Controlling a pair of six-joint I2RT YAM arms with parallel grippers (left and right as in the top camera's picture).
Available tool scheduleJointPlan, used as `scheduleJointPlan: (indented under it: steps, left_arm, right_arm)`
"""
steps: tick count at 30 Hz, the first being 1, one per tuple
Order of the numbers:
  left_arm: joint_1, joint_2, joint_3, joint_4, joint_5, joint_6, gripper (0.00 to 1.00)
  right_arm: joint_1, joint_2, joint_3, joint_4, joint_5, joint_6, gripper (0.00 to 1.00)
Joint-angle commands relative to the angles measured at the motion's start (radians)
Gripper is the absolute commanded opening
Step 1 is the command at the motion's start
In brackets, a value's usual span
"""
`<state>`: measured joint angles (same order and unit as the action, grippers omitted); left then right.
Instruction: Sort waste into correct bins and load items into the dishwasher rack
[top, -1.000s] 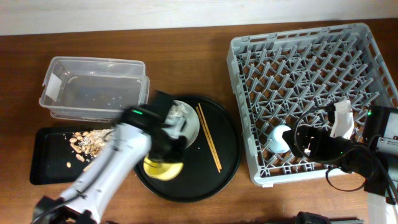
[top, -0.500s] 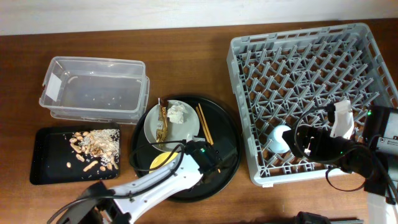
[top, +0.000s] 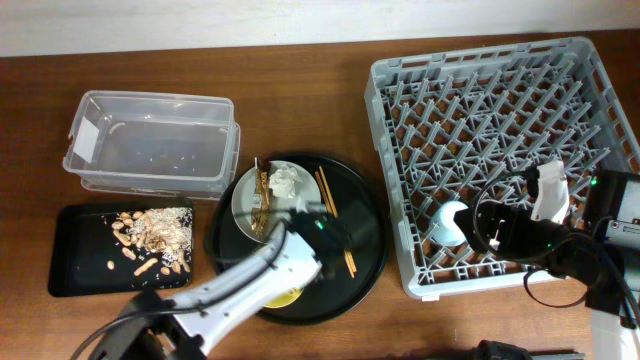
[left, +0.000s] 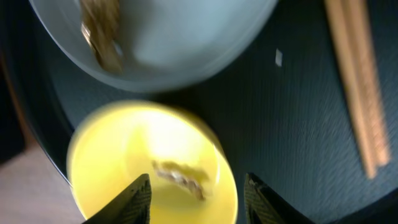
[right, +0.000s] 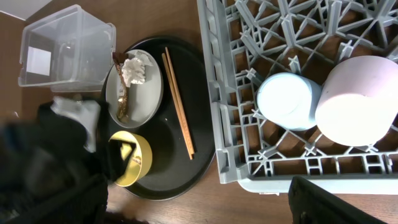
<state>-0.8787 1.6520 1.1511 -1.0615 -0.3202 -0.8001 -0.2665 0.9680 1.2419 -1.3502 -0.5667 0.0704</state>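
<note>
My left gripper (left: 198, 196) is open and empty, its fingers just above the small yellow bowl (left: 152, 168), which holds a brownish scrap (left: 180, 177). The bowl sits on the round black tray next to the grey plate (top: 300, 203). The plate carries a crumpled white tissue (top: 287, 180) and a gold-brown wrapper (top: 262, 200). The wooden chopsticks (top: 335, 220) lie on the tray to the plate's right. My right gripper (right: 199, 214) is open and empty at the front edge of the dishwasher rack (top: 500, 100). A light-blue cup (right: 289, 99) and a pink cup (right: 354, 102) stand upside down in the rack.
The clear tub (top: 150, 140) stands at the back left. The flat black tray (top: 75, 250) in front of it holds shredded food scraps (top: 150, 235). The round black tray (top: 365, 250) lies between them and the rack. My left arm covers most of the yellow bowl in the overhead view.
My left arm came down a little and now hovers over the yellow bowl. The right arm has not moved.
</note>
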Motion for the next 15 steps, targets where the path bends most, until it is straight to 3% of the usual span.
scheduleJointPlan:
  steps: [1, 3, 7, 13, 15]
  left_arm:
    - [0.17, -0.038, 0.085, 0.038, -0.005, 0.187, 0.55]
    - [0.28, -0.032, 0.085, 0.127, 0.064, 0.309, 0.54]
    - [0.42, 0.022, 0.085, 0.224, 0.103, 0.4, 0.54]
    - [0.452, 0.187, 0.085, 0.27, 0.132, 0.459, 0.52]
    - [0.455, 0.25, 0.085, 0.283, 0.129, 0.458, 0.47]
  right_arm:
    - [0.005, 0.0, 0.013, 0.002, -0.005, -0.011, 0.93]
    - [0.005, 0.0, 0.013, 0.002, -0.005, -0.011, 0.93]
    - [0.005, 0.0, 0.013, 0.001, -0.005, -0.011, 0.93]
    - [0.005, 0.0, 0.013, 0.0, -0.005, -0.011, 0.93]
    - [0.005, 0.0, 0.013, 0.0, -0.005, -0.011, 0.93]
